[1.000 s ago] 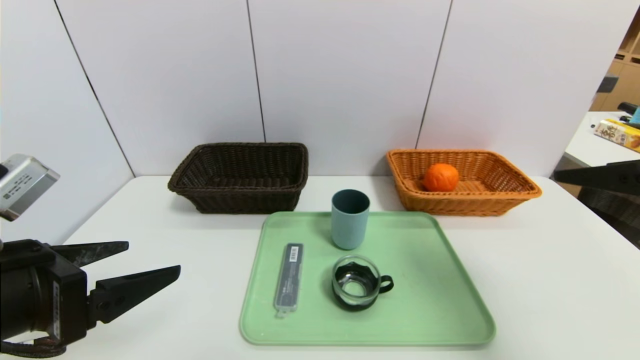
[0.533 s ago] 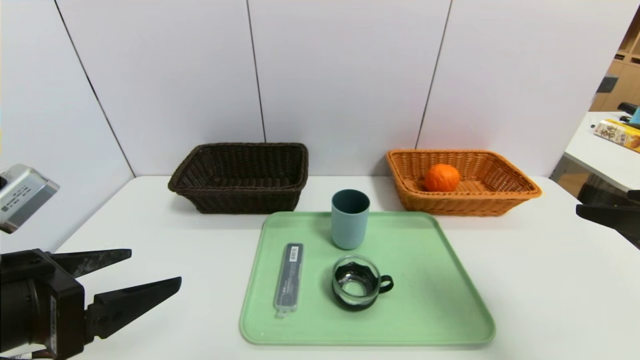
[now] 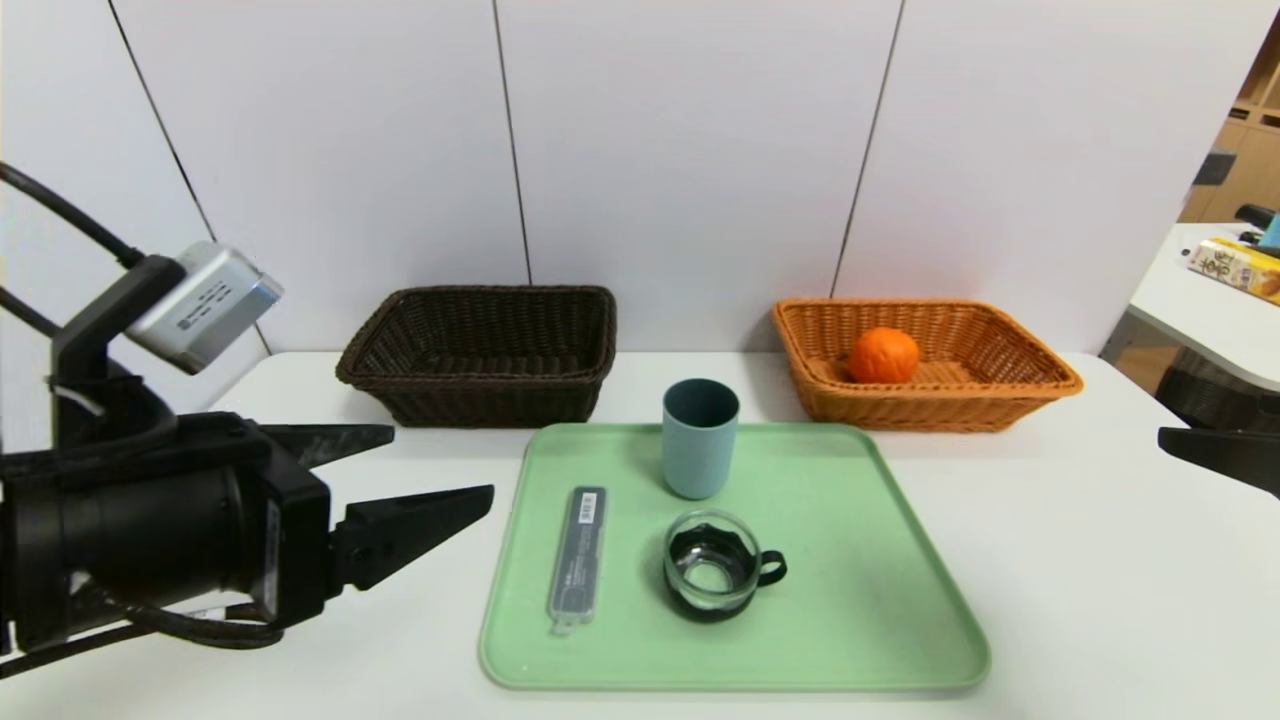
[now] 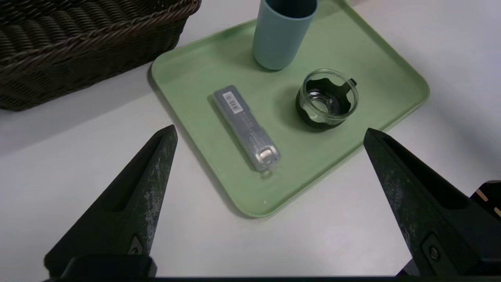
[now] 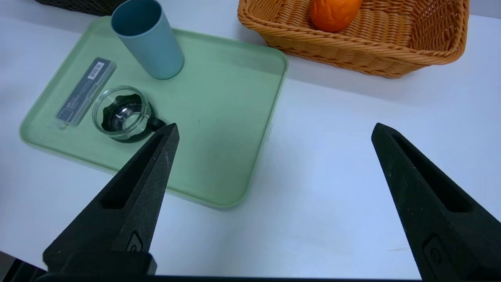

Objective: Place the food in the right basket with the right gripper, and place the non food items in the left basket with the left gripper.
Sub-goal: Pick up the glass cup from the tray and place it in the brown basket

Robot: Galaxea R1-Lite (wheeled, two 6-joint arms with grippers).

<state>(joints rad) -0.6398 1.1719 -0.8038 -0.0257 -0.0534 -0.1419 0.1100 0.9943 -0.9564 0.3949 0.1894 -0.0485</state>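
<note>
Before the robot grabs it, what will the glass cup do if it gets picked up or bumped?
The cup looks like clear glass, so it's probably slippery and could break. It stands upright and looks short and wide, so a gentle bump would likely slide it, not tip it.

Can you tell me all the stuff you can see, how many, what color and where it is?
dark basket: 1, dark brown, back left of the table
wicker basket: 1, orange-tan, back right of the table
orange fruit: 1, orange, in the wicker basket
tray: 1, green, middle of the table
tumbler: 1, blue-grey, on the tray, at the back
slim case: 1, dark grey, on the tray's left
glass cup: 1, clear with black handle, on the tray
table: 1, white, under everything
yellow packet: 1, on another surface, far right
left gripper: 1, black, open, left of the tray
right gripper: 1, black, open, right of the tray
</note>
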